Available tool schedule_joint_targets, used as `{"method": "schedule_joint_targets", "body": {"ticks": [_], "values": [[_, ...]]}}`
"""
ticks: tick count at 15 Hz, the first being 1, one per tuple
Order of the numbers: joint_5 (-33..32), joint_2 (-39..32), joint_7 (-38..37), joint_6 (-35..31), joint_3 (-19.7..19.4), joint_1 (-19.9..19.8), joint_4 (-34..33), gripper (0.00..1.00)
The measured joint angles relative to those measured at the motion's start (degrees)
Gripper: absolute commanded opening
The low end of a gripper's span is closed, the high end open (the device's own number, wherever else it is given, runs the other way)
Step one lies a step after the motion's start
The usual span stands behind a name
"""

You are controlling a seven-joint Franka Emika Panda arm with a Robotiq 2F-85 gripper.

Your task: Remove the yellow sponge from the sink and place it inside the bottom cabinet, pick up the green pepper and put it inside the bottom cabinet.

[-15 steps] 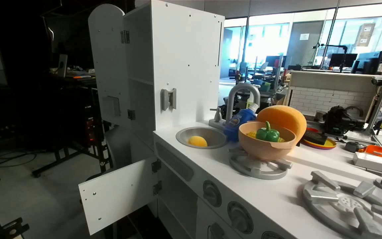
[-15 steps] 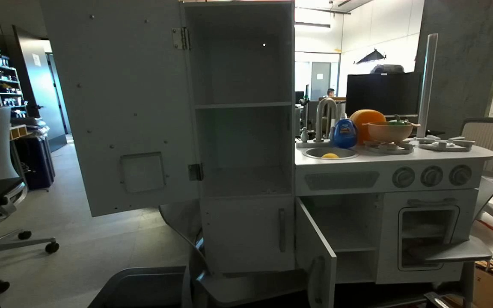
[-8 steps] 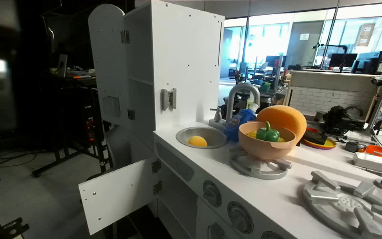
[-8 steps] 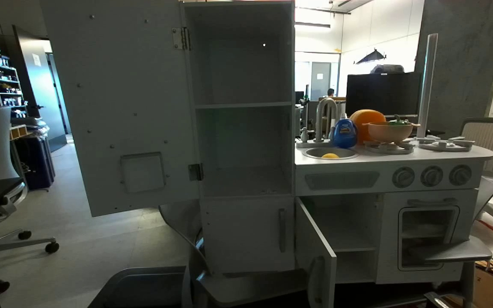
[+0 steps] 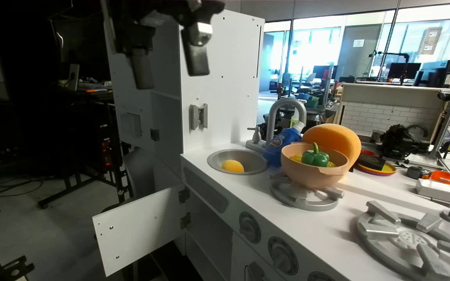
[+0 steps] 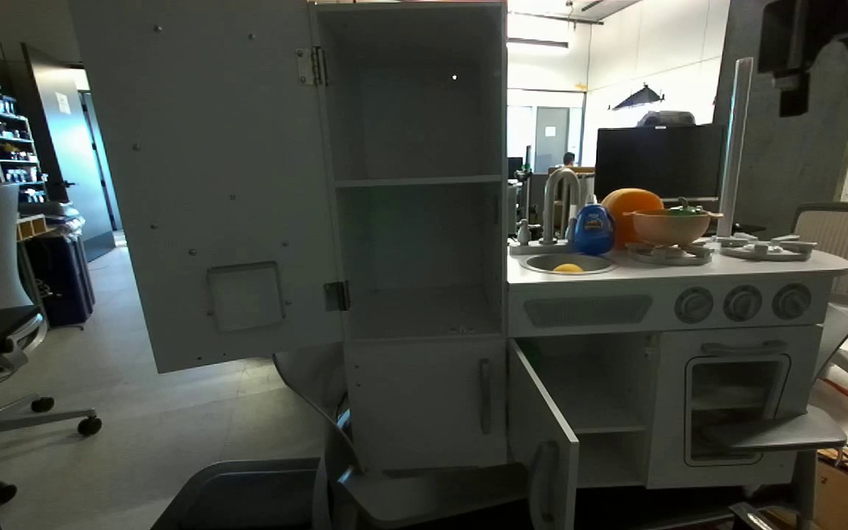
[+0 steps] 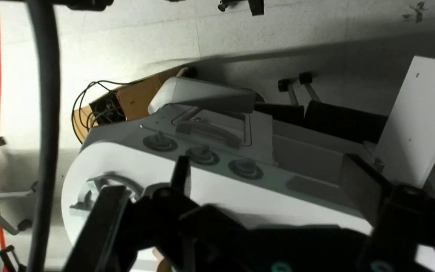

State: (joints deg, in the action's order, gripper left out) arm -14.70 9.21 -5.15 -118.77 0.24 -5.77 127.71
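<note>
The empty gripper (image 5: 171, 75), fingers (image 5: 196, 60) wide apart, hangs high, seemingly well away from the green pepper (image 5: 315, 159) in the bowl (image 5: 307, 174) and the yellow sponge (image 5: 233, 166) in the sink (image 5: 255, 161); only exterior views show the sponge

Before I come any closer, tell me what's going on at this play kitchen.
A robot's gripper hangs open and empty, higher than the counter, handling nothing at this moment. The job is to put the yellow sponge and the green pepper in the bottom cabinet. The sponge lies in the sink and the pepper sits in a peach bowl, so neither is put away yet. The cabinet's door stands open.
</note>
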Motion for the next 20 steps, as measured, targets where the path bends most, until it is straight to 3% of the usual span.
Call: {"method": "schedule_joint_targets", "body": {"ticks": [10,20], "values": [[9.07,-27.24,0.73,-1.88,-0.09,1.78,-25.73,1.0],[9.76,-44.56,0.86,-2.98,-0.02,3.74,-40.32,1.0]]}}
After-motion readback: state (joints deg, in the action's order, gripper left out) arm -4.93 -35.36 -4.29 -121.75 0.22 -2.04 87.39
